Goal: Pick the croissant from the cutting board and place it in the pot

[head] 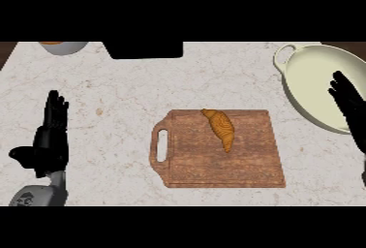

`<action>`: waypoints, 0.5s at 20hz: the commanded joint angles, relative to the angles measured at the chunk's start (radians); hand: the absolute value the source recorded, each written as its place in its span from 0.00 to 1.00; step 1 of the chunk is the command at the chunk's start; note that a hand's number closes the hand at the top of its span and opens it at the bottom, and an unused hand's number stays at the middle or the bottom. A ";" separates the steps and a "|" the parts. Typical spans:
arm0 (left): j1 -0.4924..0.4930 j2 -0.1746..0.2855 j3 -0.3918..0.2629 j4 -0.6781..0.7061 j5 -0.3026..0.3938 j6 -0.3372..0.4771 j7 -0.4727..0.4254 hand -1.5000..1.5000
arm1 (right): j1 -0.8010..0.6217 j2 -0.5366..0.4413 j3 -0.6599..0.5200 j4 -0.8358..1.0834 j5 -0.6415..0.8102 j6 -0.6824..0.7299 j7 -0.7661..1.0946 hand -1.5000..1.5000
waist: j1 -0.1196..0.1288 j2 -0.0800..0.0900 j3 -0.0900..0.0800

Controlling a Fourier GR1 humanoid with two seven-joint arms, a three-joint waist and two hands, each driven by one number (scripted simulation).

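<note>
Right hand (350, 107), fingers straight, hangs over the cream pot (312, 70); left hand (52, 135) rests spread; croissant (220, 128) lies on the cutting board (214, 164).

Pale, brown-veined stone counter (121, 77) spans the view.

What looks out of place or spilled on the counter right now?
Nothing stands out. The croissant lies whole on the cutting board, the pot sits upright at right, and no spill shows on the counter.
</note>
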 commanded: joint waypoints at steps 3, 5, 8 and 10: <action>-0.089 0.010 -0.042 -0.006 0.006 -0.057 0.074 0.50 | -0.206 0.051 0.125 0.057 0.017 0.142 -0.103 1.00 | 0.105 -0.014 0.015; -0.130 0.025 -0.054 -0.025 0.015 -0.088 0.104 0.50 | -0.283 0.057 0.162 0.059 -0.009 0.246 -0.173 1.00 | 0.156 0.000 0.020; -0.151 0.016 -0.078 -0.030 0.040 -0.126 0.143 0.50 | -0.364 -0.107 0.268 0.021 0.297 0.227 -0.275 1.00 | 0.179 0.003 0.013; -0.174 0.055 -0.057 -0.051 0.061 -0.148 0.211 0.50 | -0.365 0.005 0.247 0.205 0.221 0.246 -0.447 0.00 | 0.168 0.005 0.020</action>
